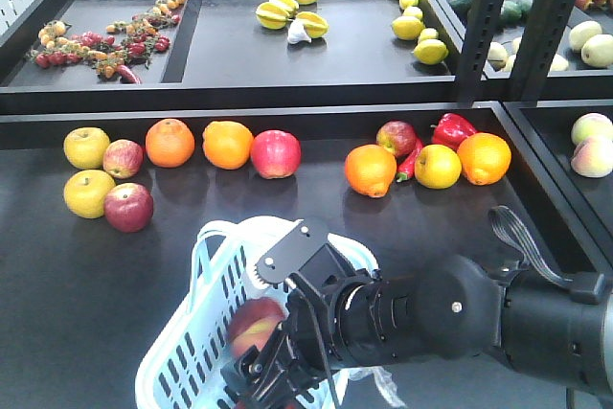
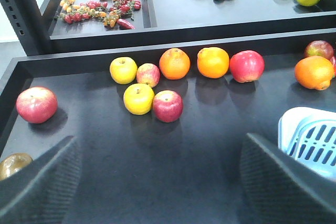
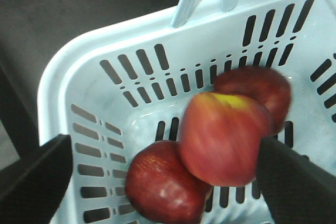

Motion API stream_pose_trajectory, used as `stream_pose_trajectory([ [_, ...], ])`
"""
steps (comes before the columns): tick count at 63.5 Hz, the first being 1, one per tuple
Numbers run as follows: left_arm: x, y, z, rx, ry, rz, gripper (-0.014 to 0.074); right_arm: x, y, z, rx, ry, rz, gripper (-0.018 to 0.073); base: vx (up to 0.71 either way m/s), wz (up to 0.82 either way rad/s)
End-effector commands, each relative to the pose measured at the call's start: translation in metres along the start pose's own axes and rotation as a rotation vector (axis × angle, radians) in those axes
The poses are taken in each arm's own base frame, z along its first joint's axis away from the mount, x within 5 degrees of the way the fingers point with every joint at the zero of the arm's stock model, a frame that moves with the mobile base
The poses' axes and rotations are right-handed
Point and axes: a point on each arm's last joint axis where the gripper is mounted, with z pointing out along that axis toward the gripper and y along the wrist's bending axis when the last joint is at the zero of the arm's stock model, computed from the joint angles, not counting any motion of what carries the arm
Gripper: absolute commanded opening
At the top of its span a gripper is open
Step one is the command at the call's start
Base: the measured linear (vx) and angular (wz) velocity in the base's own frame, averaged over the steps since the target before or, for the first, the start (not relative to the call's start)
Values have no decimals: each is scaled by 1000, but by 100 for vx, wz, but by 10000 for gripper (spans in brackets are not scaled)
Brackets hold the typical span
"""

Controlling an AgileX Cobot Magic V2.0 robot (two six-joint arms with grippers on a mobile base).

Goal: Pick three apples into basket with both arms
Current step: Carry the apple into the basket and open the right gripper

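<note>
Red apples (image 3: 226, 137) crowd the basket (image 3: 79, 77) floor under the wide-open right hand (image 3: 163, 177); left hand (image 2: 157, 182) wide

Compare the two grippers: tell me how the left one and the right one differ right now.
The left gripper is open over bare shelf, nothing between its fingers; the right gripper is over the basket, with a blurred apple between its open fingers. Left faces the fruit row; right points down into the basket. Both have black fingers.
</note>
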Motion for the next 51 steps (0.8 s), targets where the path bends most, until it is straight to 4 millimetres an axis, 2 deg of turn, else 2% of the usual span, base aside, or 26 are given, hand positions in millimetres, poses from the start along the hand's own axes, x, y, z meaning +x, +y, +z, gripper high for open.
stream_pose_trajectory([
  [1, -11, -1, -2, 11, -68, 6, 586, -14, 3, -14, -8, -65, 22, 669, 0, 0],
  [7, -11, -1, -2, 11, -68, 6, 586, -16, 7, -23, -34, -65, 22, 650, 0, 0],
  [22, -11, -1, -2, 11, -68, 6, 586, -17, 15, -60, -36, -68, 10, 609, 0, 0],
  [32, -11, -1, -2, 11, -68, 6, 586, -7, 8, -80, 83, 28, 2, 606, 0, 0],
  [40, -11, -1, -2, 11, -68, 6, 586, 2, -3, -97, 242, 109, -11, 602, 0, 0],
  [51, -11, -1, -2, 11, -68, 6, 586, 3, -9, -126, 382, 63, 5, 600, 0, 0],
])
